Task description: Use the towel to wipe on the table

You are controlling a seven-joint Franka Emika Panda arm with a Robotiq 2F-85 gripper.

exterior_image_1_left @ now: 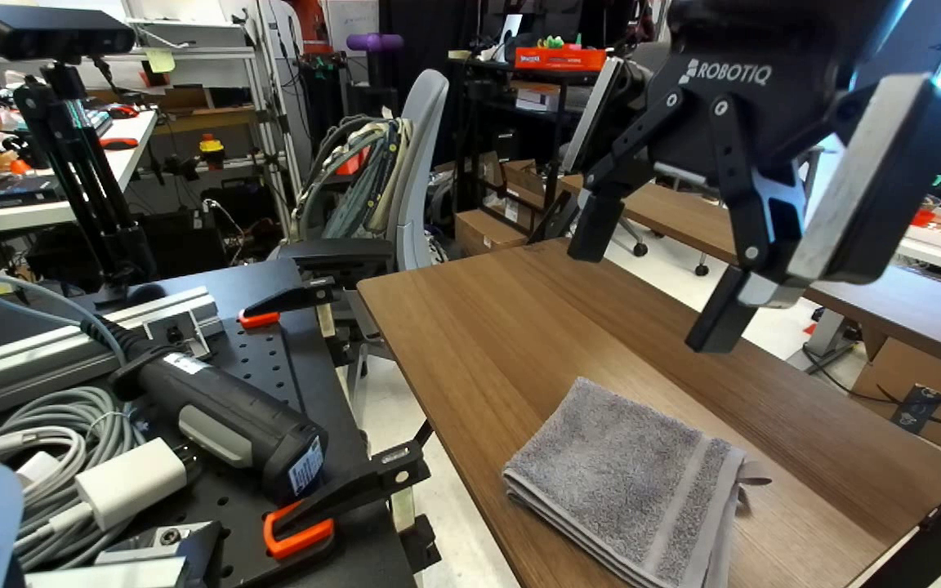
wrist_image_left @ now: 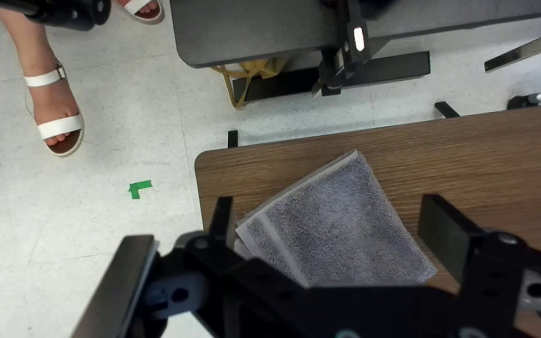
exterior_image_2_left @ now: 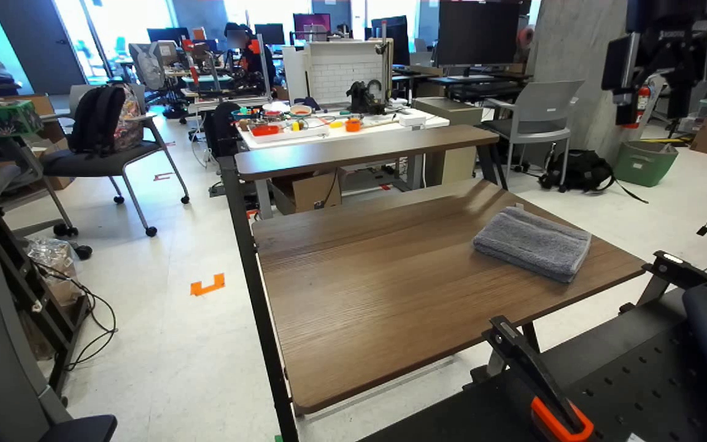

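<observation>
Looks down in the wrist view past the gripper, spread wide, to the folded towel near a rounded corner of the table — and, only there, to sandaled feet. In an exterior view, leaves a broad stretch of table from towel to far edge, near a gray chair.

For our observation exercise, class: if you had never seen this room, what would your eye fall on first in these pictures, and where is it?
Probably the big black gripper, hanging open at the upper right of both exterior views. Next might come the folded gray towel, lying near one end of the brown table. In the wrist view, a sandaled foot at the upper left could also surprise.
</observation>
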